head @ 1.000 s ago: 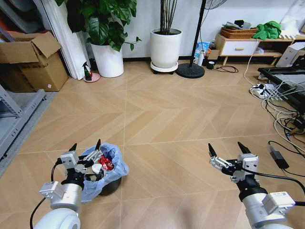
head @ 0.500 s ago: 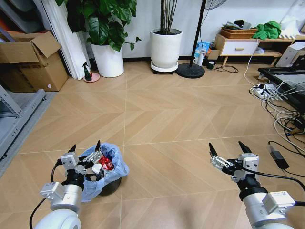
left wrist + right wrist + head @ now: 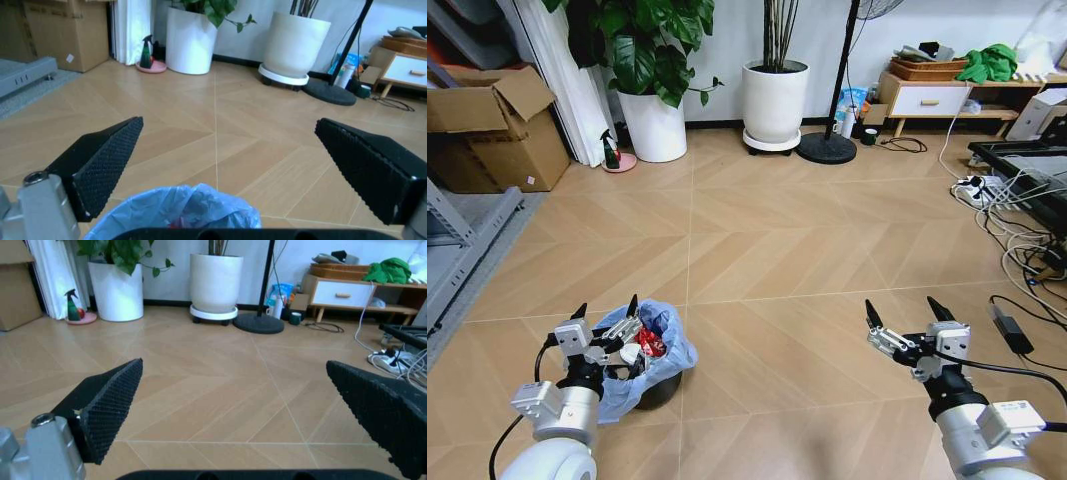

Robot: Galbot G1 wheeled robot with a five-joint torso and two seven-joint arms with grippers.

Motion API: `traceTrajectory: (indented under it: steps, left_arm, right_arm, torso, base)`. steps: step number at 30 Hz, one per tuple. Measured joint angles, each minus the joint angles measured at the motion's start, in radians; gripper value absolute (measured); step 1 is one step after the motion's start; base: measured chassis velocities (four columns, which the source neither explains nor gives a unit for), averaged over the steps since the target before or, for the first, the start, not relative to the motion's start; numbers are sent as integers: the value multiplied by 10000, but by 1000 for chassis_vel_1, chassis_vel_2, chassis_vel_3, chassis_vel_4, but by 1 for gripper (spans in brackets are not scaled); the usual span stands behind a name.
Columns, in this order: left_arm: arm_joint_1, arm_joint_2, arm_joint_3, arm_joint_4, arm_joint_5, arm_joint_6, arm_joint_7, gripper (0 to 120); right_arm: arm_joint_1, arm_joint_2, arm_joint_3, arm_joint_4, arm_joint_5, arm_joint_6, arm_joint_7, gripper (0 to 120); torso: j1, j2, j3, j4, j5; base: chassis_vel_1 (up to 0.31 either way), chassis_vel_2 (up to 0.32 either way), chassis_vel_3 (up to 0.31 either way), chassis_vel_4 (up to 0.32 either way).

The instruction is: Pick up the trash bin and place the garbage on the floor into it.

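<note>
Small round dark trash bin lined with crinkly light-blue bag (image 3: 649, 355) stands on tan chevron floor (image 3: 777, 250) holding red wrapper and white scraps (image 3: 642, 345); left gripper (image 3: 605, 312) above its rim and right gripper (image 3: 903, 312) both gape wide, empty; collection seems finished.

The left gripper (image 3: 606, 308) is covering the near rim of the trash bin (image 3: 663, 385), and the blue bag is draping over most of its dark wall. The garbage (image 3: 649, 343) inside is showing as red and white scraps too small to tell apart. In the left wrist view the picture's edge is cutting off the trash bin.
</note>
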Motion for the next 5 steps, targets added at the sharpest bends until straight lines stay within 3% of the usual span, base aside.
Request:
traceTrajectory:
  steps: [5]
  left_arm:
    - [-1,1,0,4,-4,4,-1,100]
  right_arm:
    - [1,-1,-1,-5,2,-3,3,100]
  torso:
    - [0,0,0,0,0]
  base:
    - [0,0,0,0]
